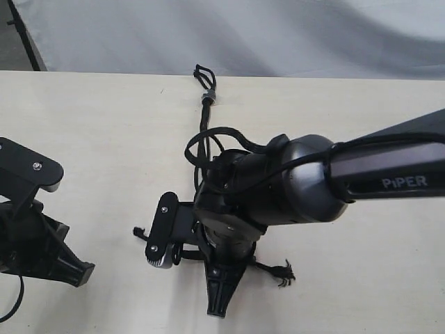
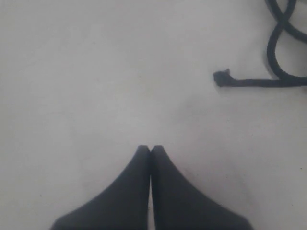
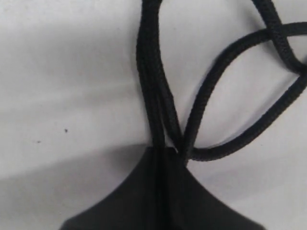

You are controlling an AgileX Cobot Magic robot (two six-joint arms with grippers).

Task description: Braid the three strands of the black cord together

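The black cord lies on the pale table, its short loops [image 1: 202, 72] and grey band [image 1: 208, 97] at the far end. The three strands [image 1: 206, 136] run towards me and vanish under the right arm. One frayed tip [image 1: 284, 273] pokes out to the right of that arm, another tip [image 1: 140, 231] to its left. My right gripper [image 1: 217, 309] has reached across the middle. In the right wrist view, this right gripper [image 3: 165, 149] is shut where two strands [image 3: 152, 91] run into its tips, and a third strand [image 3: 211, 86] loops beside them. My left gripper [image 2: 150, 148] is shut and holds nothing. It stands apart from a strand tip [image 2: 221, 77].
The left arm [image 1: 31, 229] stands at the table's left front, its gripper [image 1: 83, 273] low over the surface. The right arm's grey PIPER body [image 1: 361, 177] hangs over the middle and hides much of the cord. Thick robot cable [image 1: 306, 160] runs along that arm. The table's far edge [image 1: 104, 72] meets a grey backdrop.
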